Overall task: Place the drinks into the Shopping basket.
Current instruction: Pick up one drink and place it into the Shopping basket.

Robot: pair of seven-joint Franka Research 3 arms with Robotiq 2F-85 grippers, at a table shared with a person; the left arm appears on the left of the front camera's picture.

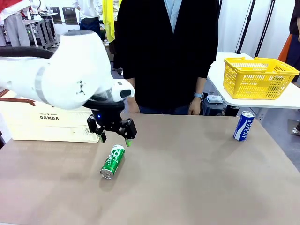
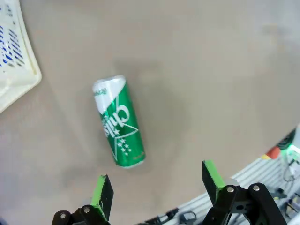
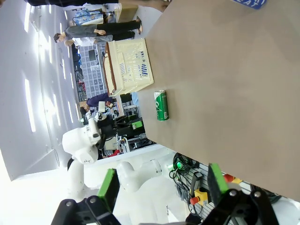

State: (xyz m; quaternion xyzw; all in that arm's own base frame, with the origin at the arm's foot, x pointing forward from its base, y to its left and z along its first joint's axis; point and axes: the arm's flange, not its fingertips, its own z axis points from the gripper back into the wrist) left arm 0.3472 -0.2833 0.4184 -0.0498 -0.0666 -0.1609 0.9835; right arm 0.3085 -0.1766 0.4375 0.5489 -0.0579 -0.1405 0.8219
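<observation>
The green can (image 2: 118,121) lies on its side on the table (image 2: 211,84), clear of my left gripper (image 2: 157,180). That gripper's fingers are spread wide with nothing between them. In the left wrist view the can sits past my fingertips at about 11 o'clock from the gap. It is nearer the green pad (image 2: 100,190) at picture left than the other one, and it touches neither. Its long axis runs from 11 to 5 o'clock, with the pale end farthest from me.

From the front, my left gripper (image 1: 115,139) hangs above the table and the green can (image 1: 112,161) is just below it at 6 o'clock. The Shopping basket (image 1: 47,124) stands near at 9 o'clock. The blue-and-white can (image 1: 243,125) stands upright, well apart at 3 o'clock. A yellow mesh basket (image 1: 258,77) sits on another table at 2 o'clock. A person (image 1: 164,51) stands at the far edge.

My right gripper (image 3: 162,183) is also released, its fingers apart and empty. It is held off the table's edge, with the green can (image 3: 161,105) well away at 12 o'clock and the Shopping basket (image 3: 129,65) beyond that at 11.
</observation>
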